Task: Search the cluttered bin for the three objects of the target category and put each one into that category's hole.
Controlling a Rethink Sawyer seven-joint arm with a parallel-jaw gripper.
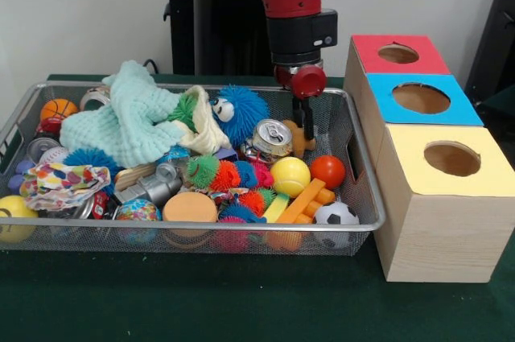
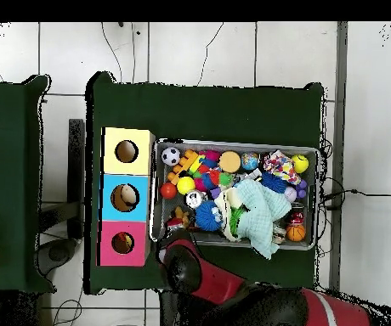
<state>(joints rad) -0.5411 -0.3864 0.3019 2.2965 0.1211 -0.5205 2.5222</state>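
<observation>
A dark green cloth was seen covering the counter. Beyond it, a plain pale wall was visible, and white floor tiles were shown around the counter from overhead.

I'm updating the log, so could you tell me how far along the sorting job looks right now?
Possibly started: overhead, something shows inside the blue hole and the red hole, while the yellow hole looks empty. In hand: the gripper is lowered into the bin's far corner, nothing visibly held. Left: the bin is full of balls, cans and cloths.
</observation>
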